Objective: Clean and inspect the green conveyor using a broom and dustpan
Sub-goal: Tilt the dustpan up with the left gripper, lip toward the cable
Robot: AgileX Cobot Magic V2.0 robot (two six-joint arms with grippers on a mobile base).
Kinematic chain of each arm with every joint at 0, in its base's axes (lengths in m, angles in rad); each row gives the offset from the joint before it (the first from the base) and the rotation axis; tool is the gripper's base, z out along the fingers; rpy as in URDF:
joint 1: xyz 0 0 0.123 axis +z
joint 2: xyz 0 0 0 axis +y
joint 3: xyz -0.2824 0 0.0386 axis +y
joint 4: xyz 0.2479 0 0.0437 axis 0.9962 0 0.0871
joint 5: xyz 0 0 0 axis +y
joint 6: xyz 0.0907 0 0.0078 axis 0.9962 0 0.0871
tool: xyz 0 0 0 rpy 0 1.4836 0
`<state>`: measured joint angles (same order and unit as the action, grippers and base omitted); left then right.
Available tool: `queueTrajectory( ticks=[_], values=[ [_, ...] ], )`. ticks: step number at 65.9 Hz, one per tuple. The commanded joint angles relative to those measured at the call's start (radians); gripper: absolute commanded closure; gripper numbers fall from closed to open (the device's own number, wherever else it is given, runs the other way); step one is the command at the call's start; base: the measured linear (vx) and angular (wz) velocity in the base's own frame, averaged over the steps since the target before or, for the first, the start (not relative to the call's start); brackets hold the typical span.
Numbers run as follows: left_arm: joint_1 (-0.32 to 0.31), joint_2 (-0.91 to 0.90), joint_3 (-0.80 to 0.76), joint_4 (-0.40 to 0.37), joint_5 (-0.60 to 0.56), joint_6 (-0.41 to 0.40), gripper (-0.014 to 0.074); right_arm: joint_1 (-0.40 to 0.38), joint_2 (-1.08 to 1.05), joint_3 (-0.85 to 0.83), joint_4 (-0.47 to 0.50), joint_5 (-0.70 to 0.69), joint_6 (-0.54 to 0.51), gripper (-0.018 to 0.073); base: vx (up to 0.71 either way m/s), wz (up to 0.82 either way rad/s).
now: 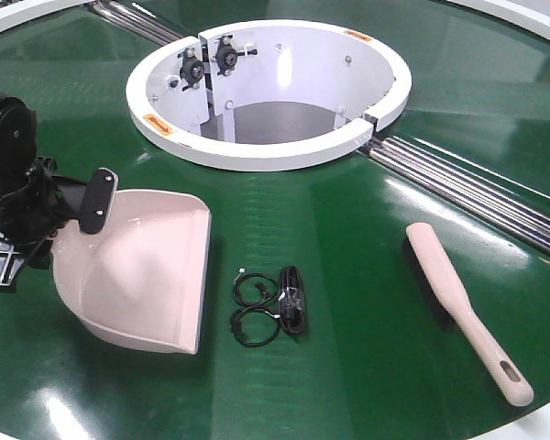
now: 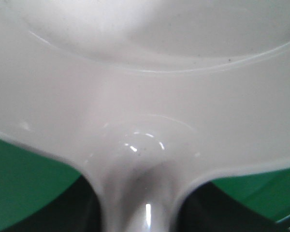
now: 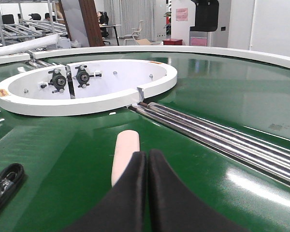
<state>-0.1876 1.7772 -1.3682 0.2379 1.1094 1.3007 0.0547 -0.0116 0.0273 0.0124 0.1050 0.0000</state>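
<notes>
A pale pink dustpan (image 1: 147, 275) lies at the lower left of the green conveyor (image 1: 348, 275), its flat lip turned toward the middle of the frame. The left gripper (image 1: 53, 229) sits at the dustpan's rear, jaws closed on the handle neck. The left wrist view is filled by the scoop (image 2: 145, 87), and dark shapes flank the neck at the bottom edge.

The broom (image 1: 454, 293) rests bristles-down at the lower right, well apart from the dustpan, with its slotted handle end pointing to the bottom right corner. In the right wrist view the right gripper (image 3: 147, 153) has its two black fingers pressed together with nothing between them, and the broom's rounded tip (image 3: 124, 157) shows just beyond them.

A bundle of black cable (image 1: 291, 298) lies between the two tools. The white ring (image 1: 257, 156) occupies the upper centre, and silver rollers (image 1: 477, 188) run from it toward the right edge.
</notes>
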Motion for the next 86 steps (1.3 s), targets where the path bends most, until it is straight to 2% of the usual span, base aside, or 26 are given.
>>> queueTrajectory(
  ticks=[1, 9, 18, 24, 44, 65, 86],
  values=[
    [-0.023, -0.024, -0.033, 0.003, 0.004, -0.005, 0.0604, -0.003, -0.011, 0.004, -0.001, -0.079, 0.0, 0.0568, 0.0, 0.0],
    [-0.054, 0.006, -0.033, 0.026, 0.002, -0.021, 0.0604, -0.003, -0.011, 0.004, -0.001, -0.079, 0.0, 0.0568, 0.0, 0.0],
    [-0.064, 0.038, -0.033, 0.106, 0.02, -0.121, 0.0604, -0.003, -0.011, 0.004, -0.001, -0.079, 0.0, 0.0568, 0.0, 0.0],
    [-0.066, 0.049, -0.033, 0.123, 0.03, -0.136, 0.0604, -0.003, -0.011, 0.004, -0.001, -0.079, 0.0, 0.0568, 0.0, 0.0],
    [-0.066, 0.049, -0.033, 0.08, 0.022, -0.136, 0.0604, -0.003, -0.011, 0.004, -0.001, -0.079, 0.0, 0.0568, 0.0, 0.0],
    [-0.066, 0.049, -0.033, 0.069, 0.022, -0.156, 0.0604, -0.003, -0.011, 0.004, -0.001, -0.079, 0.0, 0.0568, 0.0, 0.0],
    [-0.066, 0.049, -0.033, -0.001, 0.029, -0.156, 0.0604, -0.003, -0.011, 0.004, -0.001, -0.079, 0.0, 0.0568, 0.0, 0.0]
  ],
)
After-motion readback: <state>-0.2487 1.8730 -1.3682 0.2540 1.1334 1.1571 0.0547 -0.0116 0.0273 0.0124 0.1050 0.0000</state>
